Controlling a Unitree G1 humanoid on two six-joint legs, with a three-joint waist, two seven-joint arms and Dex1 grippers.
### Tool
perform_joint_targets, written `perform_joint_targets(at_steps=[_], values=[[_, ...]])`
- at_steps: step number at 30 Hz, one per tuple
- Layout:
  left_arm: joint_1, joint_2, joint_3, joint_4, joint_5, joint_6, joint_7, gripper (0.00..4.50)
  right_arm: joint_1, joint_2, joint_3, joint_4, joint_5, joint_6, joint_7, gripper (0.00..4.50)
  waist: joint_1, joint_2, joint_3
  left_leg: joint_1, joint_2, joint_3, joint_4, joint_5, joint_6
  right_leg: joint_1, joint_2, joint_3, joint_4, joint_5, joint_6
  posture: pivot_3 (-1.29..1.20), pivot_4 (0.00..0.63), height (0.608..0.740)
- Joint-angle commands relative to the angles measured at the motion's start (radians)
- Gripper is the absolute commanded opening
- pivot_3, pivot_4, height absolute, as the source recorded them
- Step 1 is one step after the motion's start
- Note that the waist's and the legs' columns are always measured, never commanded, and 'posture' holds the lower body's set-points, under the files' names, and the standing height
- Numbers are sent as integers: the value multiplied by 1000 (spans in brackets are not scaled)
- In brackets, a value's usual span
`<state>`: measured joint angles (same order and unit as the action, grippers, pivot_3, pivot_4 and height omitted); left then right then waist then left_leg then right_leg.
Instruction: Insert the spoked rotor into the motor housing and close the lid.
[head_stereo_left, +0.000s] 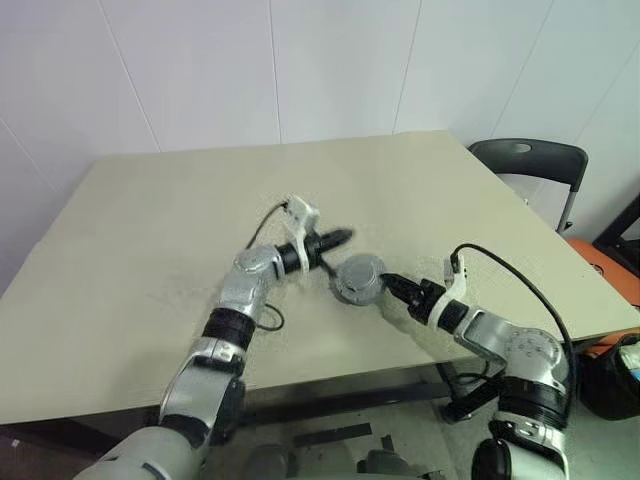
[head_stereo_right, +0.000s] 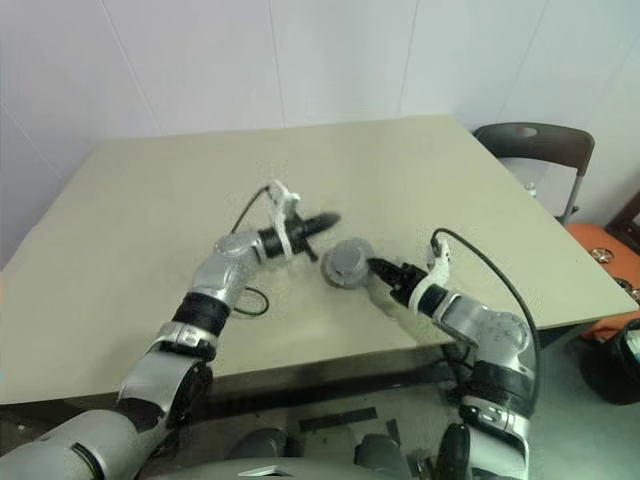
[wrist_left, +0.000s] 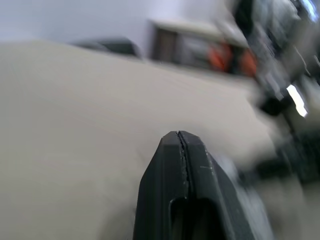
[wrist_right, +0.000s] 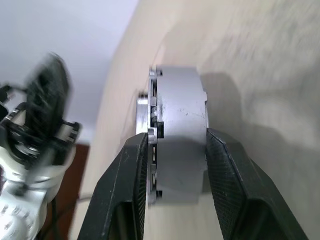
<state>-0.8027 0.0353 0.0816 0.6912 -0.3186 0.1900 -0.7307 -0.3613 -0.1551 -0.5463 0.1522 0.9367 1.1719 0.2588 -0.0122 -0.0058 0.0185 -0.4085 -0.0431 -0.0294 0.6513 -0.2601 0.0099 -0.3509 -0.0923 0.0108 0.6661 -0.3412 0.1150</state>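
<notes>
The motor housing (head_stereo_left: 360, 278), a short silver-grey cylinder, is held a little above the middle of the beige table (head_stereo_left: 160, 230). My right gripper (wrist_right: 177, 136) is shut on the housing, one black finger (wrist_right: 131, 180) on each flat side. A thin silver lid (wrist_right: 144, 111) lies close against one face of the housing, with a narrow gap showing. The spoked rotor is hidden. My left gripper (head_stereo_left: 338, 238) hangs just left of and above the housing, pointing toward it, with its fingers (wrist_left: 170, 165) pressed together and nothing held.
A dark folding chair (head_stereo_left: 530, 160) stands past the table's right edge. Orange and black items (head_stereo_left: 610, 370) sit on the floor at the right. The table's front edge runs just below my right forearm.
</notes>
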Motion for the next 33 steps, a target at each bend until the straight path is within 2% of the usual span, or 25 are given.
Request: perform_joint_targets(at_steps=[1, 9, 13, 16, 22, 24, 27, 28, 33], values=[[-54, 1, 141, 39, -107, 36, 111, 0, -31, 11, -76, -5, 33, -92, -57, 1483, 2, 0, 0, 0, 0, 0, 0, 0, 0, -1, 1, 1, 0, 0, 0, 0, 0, 740], [-29, 2, 189, 54, -137, 74, 125, 0, -39, 37, -104, -18, 74, -203, -132, 1483, 3, -2, 3, -2, -2, 1, -2, 0, 0, -3, 3, 5, 0, 0, 0, 0, 0, 740], [-27, -13, 249, 56, -198, 100, 167, 0, -38, 29, -91, -3, 71, -232, -134, 1483, 1, -2, 3, -2, -2, 1, -2, 1, -2, -3, 4, 6, 0, 0, 0, 0, 0, 740], [-9, -31, 273, 37, -237, 137, 168, 560, -52, 41, -102, 1, 95, -261, -135, 1482, 0, -2, 3, -2, 0, 1, -2, 1, -2, -4, 4, 6, 0, 0, 0, 0, 0, 740], [43, -91, 295, -4, -306, 237, 199, 2561, -74, 97, -91, -21, 147, -309, -132, 1482, -1, -2, 3, -3, 0, 1, -3, 1, -2, -5, 4, 7, 0, 0, 0, 0, 0, 740], [60, -112, 291, -16, -318, 263, 206, 3356, -78, 115, -82, -21, 148, -329, -135, 1482, -2, -2, 3, -3, 0, 1, -3, 1, -2, -6, 5, 7, 0, 0, 0, 0, 0, 740], [93, -149, 278, -28, -327, 303, 216, 4272, -78, 136, -62, -23, 144, -350, -132, 1482, -2, -2, 3, -2, 0, 1, -3, 2, -3, -6, 5, 8, 1, 0, 0, 0, 0, 740], [104, -164, 278, -26, -331, 315, 222, 4480, -74, 142, -52, -24, 140, -355, -127, 1482, -2, -2, 3, -2, 0, 1, -3, 2, -3, -6, 5, 8, 1, 0, 0, 0, 0, 740], [117, -211, 307, -40, -407, 425, 259, 4480, -67, 177, -50, -17, 176, -385, -129, 1482, -2, -2, 3, -2, 0, 1, -3, 2, -3, -6, 4, 8, 1, 0, 0, 0, 0, 740]])
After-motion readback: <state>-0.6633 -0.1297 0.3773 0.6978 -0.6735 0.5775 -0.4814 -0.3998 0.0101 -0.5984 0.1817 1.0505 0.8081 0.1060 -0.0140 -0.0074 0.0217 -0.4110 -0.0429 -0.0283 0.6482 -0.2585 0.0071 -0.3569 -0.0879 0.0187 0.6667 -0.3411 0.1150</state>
